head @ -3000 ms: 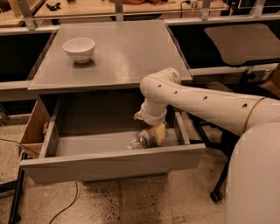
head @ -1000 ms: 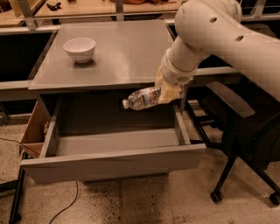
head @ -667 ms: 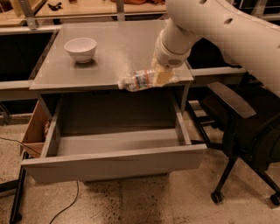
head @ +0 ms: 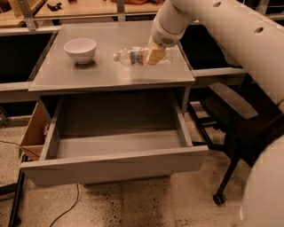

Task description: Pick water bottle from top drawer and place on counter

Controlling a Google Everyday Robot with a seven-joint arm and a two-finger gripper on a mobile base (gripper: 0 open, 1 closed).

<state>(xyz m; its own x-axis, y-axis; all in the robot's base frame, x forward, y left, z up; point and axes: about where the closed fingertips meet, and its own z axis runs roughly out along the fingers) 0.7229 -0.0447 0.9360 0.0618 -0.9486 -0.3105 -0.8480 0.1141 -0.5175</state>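
The small clear ribbed plastic water bottle (head: 133, 56) with a white cap and a colourful label band is held on its side over the flat matte grey counter (head: 106, 73), toward the right rear part of that surface, with its cap pointing left. The two-finger gripper (head: 155, 56) at the end of the thick white robot arm (head: 213, 22) reaches down from the upper right and its jaws pinch the bottle near its base end; one tan finger pad (head: 156, 55) crosses the front of the clear body. The bottle is held well clear above the grey top. A white round bowl (head: 80, 49) stands upright on the left rear part of the counter, well apart from the bottle. Below, the wide shallow grey top drawer (head: 115, 166) is pulled fully out, its plain flat front panel nearest the camera and its grey floor bare. A dark wheeled chair (head: 233, 104) stands just beside the cabinet on the right. A light wooden bench top (head: 88, 8) runs behind the counter.
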